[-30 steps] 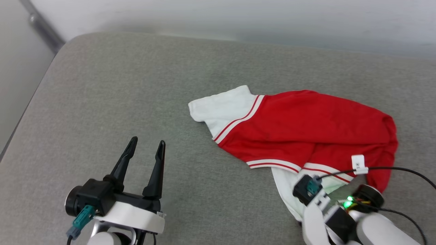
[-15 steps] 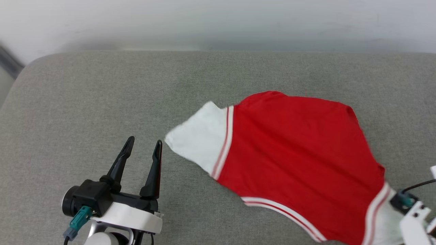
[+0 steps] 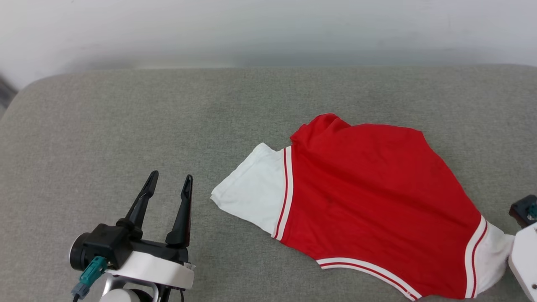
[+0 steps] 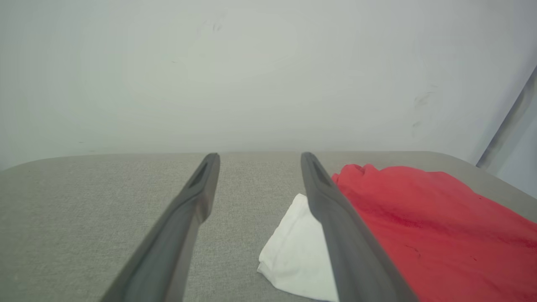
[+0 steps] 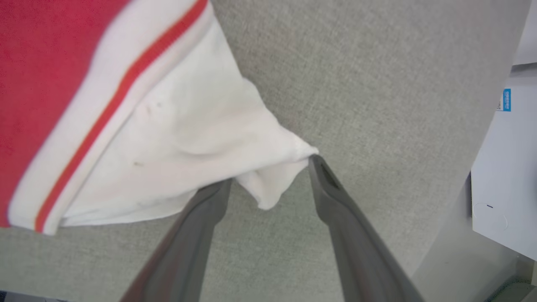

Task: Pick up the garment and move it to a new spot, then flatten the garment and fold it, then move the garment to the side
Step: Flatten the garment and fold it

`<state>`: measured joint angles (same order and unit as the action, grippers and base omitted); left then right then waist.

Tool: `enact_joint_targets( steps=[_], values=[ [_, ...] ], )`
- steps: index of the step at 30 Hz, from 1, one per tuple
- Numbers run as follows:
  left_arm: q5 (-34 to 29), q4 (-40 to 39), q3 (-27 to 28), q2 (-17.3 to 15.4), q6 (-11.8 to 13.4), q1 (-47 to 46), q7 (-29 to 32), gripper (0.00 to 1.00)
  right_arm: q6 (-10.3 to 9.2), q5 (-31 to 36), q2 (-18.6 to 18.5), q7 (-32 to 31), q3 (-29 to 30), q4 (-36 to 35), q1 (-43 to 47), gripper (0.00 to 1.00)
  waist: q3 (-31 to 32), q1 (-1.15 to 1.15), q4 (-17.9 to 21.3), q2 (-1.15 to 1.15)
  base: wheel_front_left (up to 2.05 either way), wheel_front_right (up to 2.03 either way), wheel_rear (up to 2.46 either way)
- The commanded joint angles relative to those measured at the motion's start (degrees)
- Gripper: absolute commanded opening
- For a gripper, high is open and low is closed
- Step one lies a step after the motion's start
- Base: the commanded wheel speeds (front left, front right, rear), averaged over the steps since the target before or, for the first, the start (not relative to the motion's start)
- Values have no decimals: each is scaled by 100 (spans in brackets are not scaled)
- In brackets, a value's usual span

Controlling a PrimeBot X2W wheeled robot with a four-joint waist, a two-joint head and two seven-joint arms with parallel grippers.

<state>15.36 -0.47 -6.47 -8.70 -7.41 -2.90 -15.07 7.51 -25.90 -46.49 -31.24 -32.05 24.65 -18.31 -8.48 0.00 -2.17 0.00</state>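
The garment (image 3: 369, 193) lies spread on the grey cushion (image 3: 126, 126), right of centre in the head view. Its long axis slants from one white sleeve at mid-frame down to the other at the lower right edge. The left pincer (image 3: 170, 180) rests at lower left, fingers apart and empty. The right pincer (image 5: 270, 172) is spread, with the sleeve tip between its fingertips.
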Motion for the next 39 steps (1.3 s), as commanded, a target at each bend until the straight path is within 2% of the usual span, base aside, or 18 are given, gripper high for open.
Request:
enact_joint_targets(
  steps=[1, 9, 15, 18, 19, 20, 24, 27, 31, 34, 39],
  values=[
    [-22, -17, 59, -8, -8, 47, -15, 100, -4, -55, 186, 195, 216, 5, -35, 100, 88, 0, 90, 0, 0, 0, 0],
    [-50, -136, 256, 55, -8, 255, -15, 100, -5, 8, 902, 884, 1610, -608, 377, 100, 359, 0, 418, 0, 0, 0, 0],
    [-41, -295, 284, 62, -8, 321, -15, 100, -4, 242, 1848, 1356, 2801, -1472, 1035, 100, 394, 0, 581, 0, 0, 0, 0],
    [-39, -373, 318, 50, -8, 323, -15, 100, -4, 420, 2469, 1650, 3245, -1963, 1316, 100, 355, 0, 645, 0, 0, 0, 0],
    [-3, -413, 331, 49, -8, 323, -14, 100, -4, 516, 2828, 1846, 3414, -2280, 1475, 100, 320, 0, 681, 0, 0, 0, 0],
    [-3, -413, 331, 49, -8, 323, -14, 100, -4, 516, 2828, 1846, 3414, -2280, 1475, 100, 320, 0, 681, 0, 0, 0, 0],
    [36, -463, 273, -34, -8, 325, -14, 100, -4, 568, 3433, 2185, 3603, -2797, 1675, 100, 235, 0, 754, 0, 0, 0, 0],
    [112, -503, 186, -168, -8, 261, 75, 100, -4, 590, 3688, 2328, 3643, -3091, 1737, 100, 128, 0, 812, 0, 0, 0, 0],
    [245, -652, -51, -492, -9, 55, 830, 100, -4, 620, 3829, 2361, 3666, -3388, 1726, 100, -61, 0, 873, 0, 0, 0, 0],
    [321, -724, -229, -876, -9, -122, 1874, 100, -4, 703, 3864, 2298, 3667, -3553, 1680, 100, -244, 0, 922, 0, 0, 0, 0],
    [586, -963, -323, -1326, 66, -341, 3949, 100, -4, 854, 3942, 2236, 3617, -3779, 1633, 100, -620, 0, 1023, 0, 0, 0, 0]
  ],
)
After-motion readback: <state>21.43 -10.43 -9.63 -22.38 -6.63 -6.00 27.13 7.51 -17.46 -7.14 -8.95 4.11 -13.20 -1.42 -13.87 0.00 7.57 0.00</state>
